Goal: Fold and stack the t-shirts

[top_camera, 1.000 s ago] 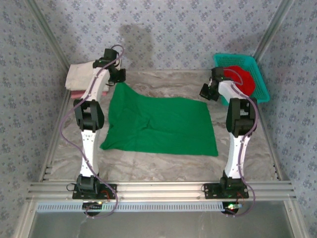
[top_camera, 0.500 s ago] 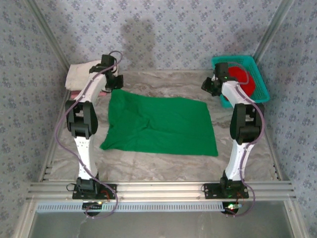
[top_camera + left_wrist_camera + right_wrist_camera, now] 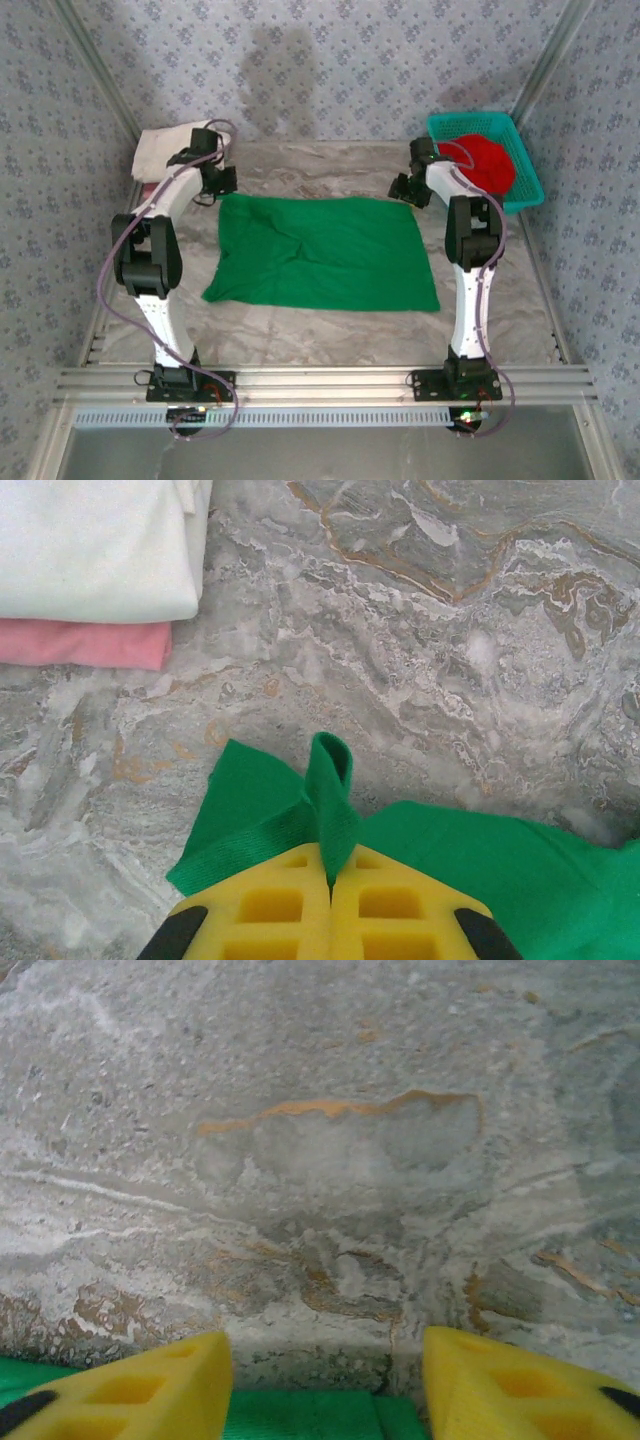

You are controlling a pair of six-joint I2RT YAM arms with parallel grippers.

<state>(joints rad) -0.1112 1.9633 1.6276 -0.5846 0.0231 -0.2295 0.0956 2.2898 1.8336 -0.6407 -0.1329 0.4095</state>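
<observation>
Wrist views reveal left end effector pinching green t-shirt, right end effector spread.

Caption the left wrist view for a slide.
Left gripper shut on the green shirt; white shirt stacked on pink shirt nearby.

Both arms are rocking the same look. The left arm and right arm are wearing slim white shells with chunky black blocks at the joints, and each is sitting on a black base bracket. Greyish-purple cables are looping loosely alongside each one, from base up toward the wrist. The left hand and right hand are sporting bright yellow plastic fingers moulded with square waffle-style pockets, and black bits are peeking out at their lower outer corners.
</observation>
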